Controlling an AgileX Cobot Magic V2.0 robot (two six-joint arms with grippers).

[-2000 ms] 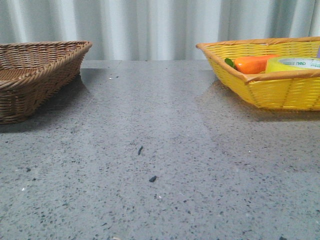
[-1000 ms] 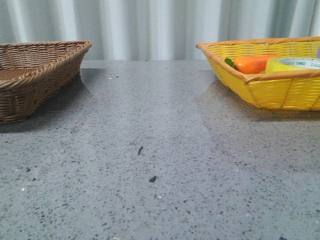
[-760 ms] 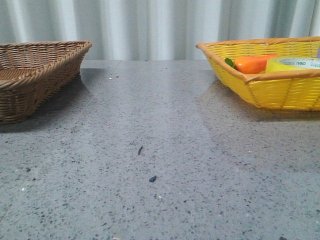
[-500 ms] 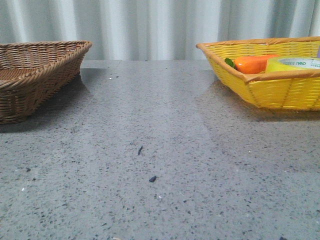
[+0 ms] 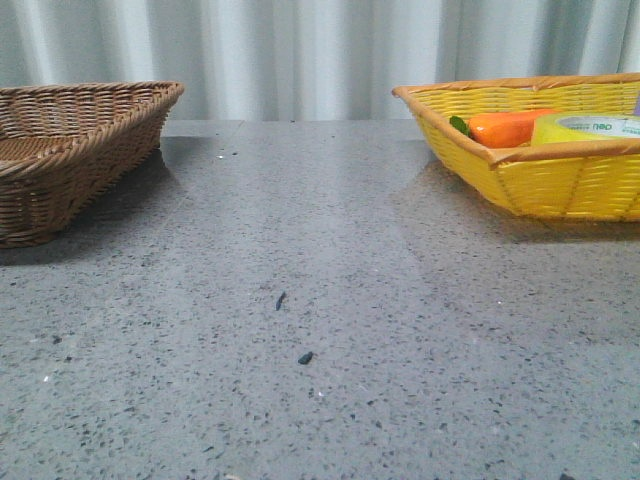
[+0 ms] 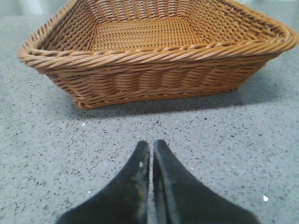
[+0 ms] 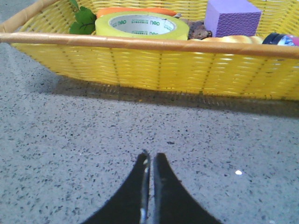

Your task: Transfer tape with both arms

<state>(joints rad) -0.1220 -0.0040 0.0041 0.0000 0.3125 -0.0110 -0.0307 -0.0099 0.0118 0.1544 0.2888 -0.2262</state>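
The yellow tape roll point(image 5: 590, 128) lies flat in the yellow basket point(image 5: 540, 185) at the table's right rear, beside an orange carrot point(image 5: 508, 127). The right wrist view shows the tape point(image 7: 141, 25) with its white core and green lettering behind the basket's near rim point(image 7: 149, 43). My right gripper point(image 7: 151, 156) is shut and empty, over the grey table short of that basket. My left gripper point(image 6: 151, 144) is shut and empty, over the table in front of the brown wicker basket point(image 6: 154, 60). Neither gripper shows in the front view.
The brown basket point(image 5: 70, 150) stands at the table's left rear and looks empty inside. The yellow basket also holds a purple block point(image 7: 232, 17), a green leaf point(image 7: 83, 21), a dark lump and a dark round thing point(image 7: 280, 39). Small dark specks point(image 5: 305, 357) lie mid-table.
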